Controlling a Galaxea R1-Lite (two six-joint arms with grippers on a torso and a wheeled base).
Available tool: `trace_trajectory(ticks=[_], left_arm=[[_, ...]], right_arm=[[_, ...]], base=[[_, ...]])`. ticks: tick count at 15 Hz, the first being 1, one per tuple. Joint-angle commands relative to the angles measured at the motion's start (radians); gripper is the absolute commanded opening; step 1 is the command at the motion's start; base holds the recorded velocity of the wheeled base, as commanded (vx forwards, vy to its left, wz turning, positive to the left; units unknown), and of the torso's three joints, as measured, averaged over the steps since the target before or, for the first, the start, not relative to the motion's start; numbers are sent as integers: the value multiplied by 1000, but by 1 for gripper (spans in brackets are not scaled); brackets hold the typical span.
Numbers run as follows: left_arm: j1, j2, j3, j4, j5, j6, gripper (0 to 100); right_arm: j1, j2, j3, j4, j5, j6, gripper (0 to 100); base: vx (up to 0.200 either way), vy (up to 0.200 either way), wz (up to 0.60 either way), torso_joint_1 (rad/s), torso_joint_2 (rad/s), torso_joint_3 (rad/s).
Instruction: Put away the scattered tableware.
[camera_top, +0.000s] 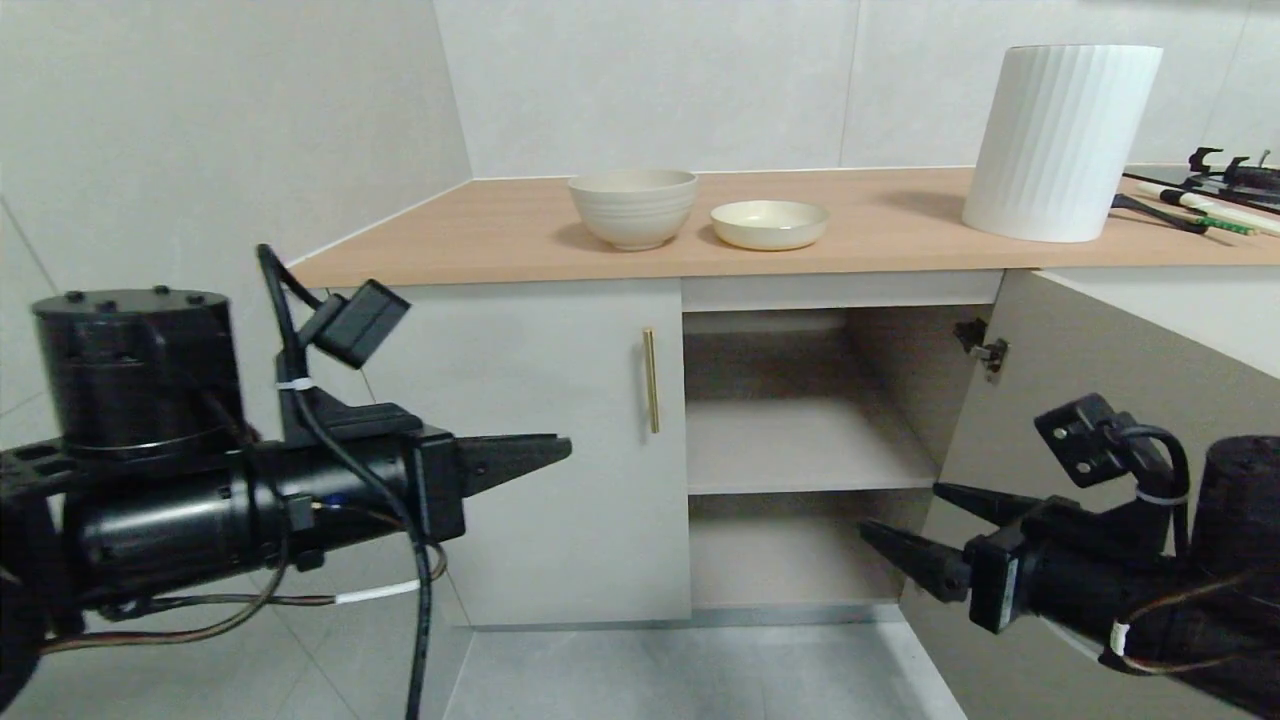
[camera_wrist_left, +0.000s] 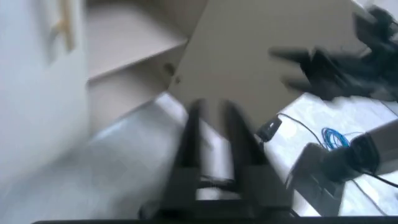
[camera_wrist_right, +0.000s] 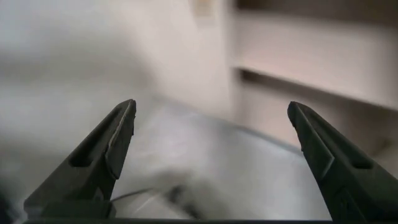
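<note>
Status: nothing stored yet. My right pincer (camera_top: 902, 508) is spread wide, holding nothing; my left pincer (camera_top: 563, 447) is narrowly parted, holding nothing. The bowl (camera_top: 633, 207) and dish (camera_top: 768, 223) sit on the counter (camera_top: 500, 235) above both pincers. Both must go into the open cabinet (camera_top: 800, 450) ahead.

Desk (camera_top: 880, 235): bowl (camera_top: 632, 207) at left, dish (camera_top: 768, 223) just beside it on the right. Container (camera_top: 1060, 140) stands well right of both. At the far right edge lie what are probably utensils (camera_top: 1200, 205). Under the desk: closed door (camera_top: 560, 450) left, compartment (camera_top: 800, 380) right with shelf (camera_top: 800, 440) inside, open door (camera_top: 1100, 400) swung out at right.
</note>
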Motion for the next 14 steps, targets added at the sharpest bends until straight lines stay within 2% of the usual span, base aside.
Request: trace_trajectory(ticks=[1,2,3,5,6,8,11,14], left_arm=[[96,-206,-1,121,3,1,100],[133,-246,-19,166,1,1,100],[145,-255,-39,215,0,1,100],[162,-269,-166,450,3,-28,100],[162,-267,-199,503,3,-37,100],[162,-255,-206,506,32,-37,100],[162,-215,-208,456,109,-33,100],[160,-172,-208,376,130,-33,100]], right_arm=[[-23,64,-129,87,-34,-28,100],[-26,61,-238,216,-34,-31,100],[-31,62,-299,297,-34,-31,100],[-60,53,-483,598,-34,-31,100],[-60,36,-543,685,-34,-28,100],[-58,3,-610,811,-34,9,100],[-40,-4,-646,862,-34,77,100],[-20,-20,-646,886,-40,77,100]], base=[[0,0,0,0,0,0],[0,0,0,0,0,0],[0,0,0,0,0,0],[0,0,0,0,0,0],[0,0,0,0,0,0],[0,0,0,0,0,0],[0,0,0,0,0,0],[0,0,0,0,0,0]])
